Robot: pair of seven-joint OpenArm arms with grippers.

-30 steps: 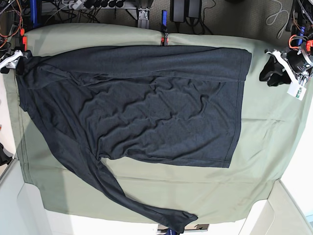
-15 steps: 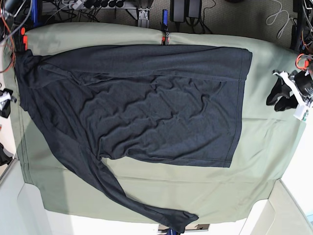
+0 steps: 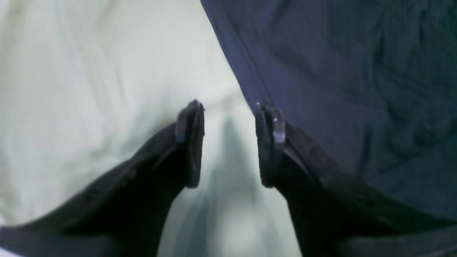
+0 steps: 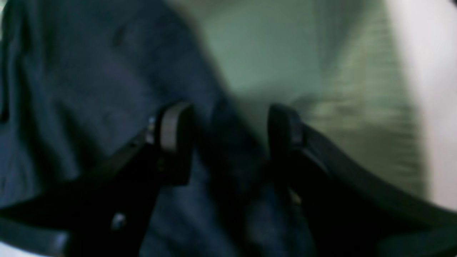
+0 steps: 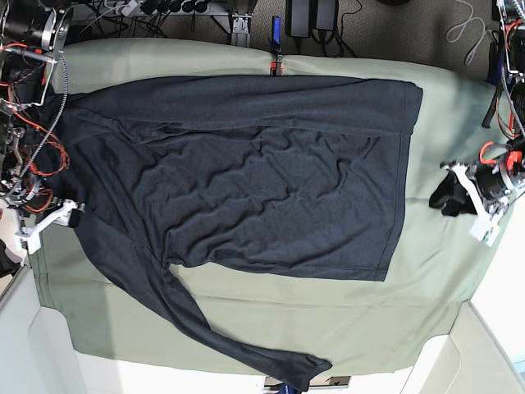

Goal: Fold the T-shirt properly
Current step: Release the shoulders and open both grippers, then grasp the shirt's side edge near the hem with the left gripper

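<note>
T-shirt (image 5: 246, 172) flat on green sheet (image 5: 443, 271), left gripper (image 3: 228, 142) at 3 o'clock, jaws apart, empty, right gripper (image 4: 228, 142) at 9 o'clock, jaws wide over shirt edge

One T-shirt (image 5: 246, 172), one green cloth sheet (image 5: 435, 271), two claws: left (image 5: 447, 197), right (image 5: 74, 215).

Bare olive sheet (image 5: 443, 271) right of T-shirt (image 5: 246, 180) hem; sleeve (image 5: 205, 328) crossing the near strip.
</note>
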